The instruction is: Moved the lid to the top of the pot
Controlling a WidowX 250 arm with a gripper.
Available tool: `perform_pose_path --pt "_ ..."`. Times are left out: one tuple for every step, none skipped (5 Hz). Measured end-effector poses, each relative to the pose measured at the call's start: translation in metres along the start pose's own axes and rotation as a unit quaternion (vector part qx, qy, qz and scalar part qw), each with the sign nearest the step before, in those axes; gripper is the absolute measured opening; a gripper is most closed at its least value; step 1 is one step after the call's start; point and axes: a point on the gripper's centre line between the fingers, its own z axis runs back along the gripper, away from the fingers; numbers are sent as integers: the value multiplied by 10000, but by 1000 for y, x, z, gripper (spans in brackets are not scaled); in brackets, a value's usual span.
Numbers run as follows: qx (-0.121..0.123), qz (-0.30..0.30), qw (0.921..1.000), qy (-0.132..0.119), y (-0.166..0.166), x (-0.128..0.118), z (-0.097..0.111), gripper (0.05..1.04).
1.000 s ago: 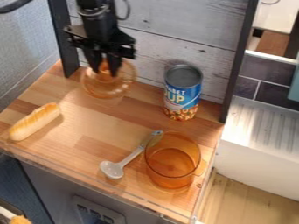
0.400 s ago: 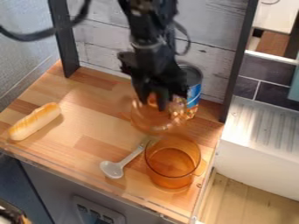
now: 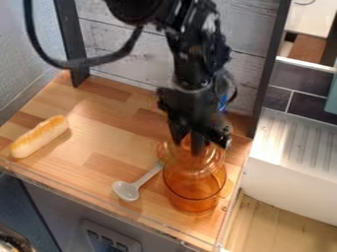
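We apparently clench the lid (image 3: 212,158) in our gripper (image 3: 188,147) over the pot (image 3: 196,197), lower right; 1 spoon (image 3: 126,190) beside it, bread (image 3: 39,137) left.

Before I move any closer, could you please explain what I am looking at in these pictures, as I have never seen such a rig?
Certainly. The black machine is a robot arm, coming in from the top of the view. It ends in a two-finger gripper, which works like a simple hand. The view comes from a fixed camera looking down at a slant on a wooden counter.

The gripper holds a see-through amber lid over the far part of an amber pot. I cannot tell whether lid and pot touch. Beside the pot, towards the left of the picture, lies a pale spoon, and further left a toy bread roll. The task is to put the lid on the pot.
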Motion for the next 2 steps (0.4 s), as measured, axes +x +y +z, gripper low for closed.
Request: perform_pose_path --pt "99 -201 9996 165 -5 -6 -17 389" --pt "119 -309 9993 188 -9 -7 -22 389"
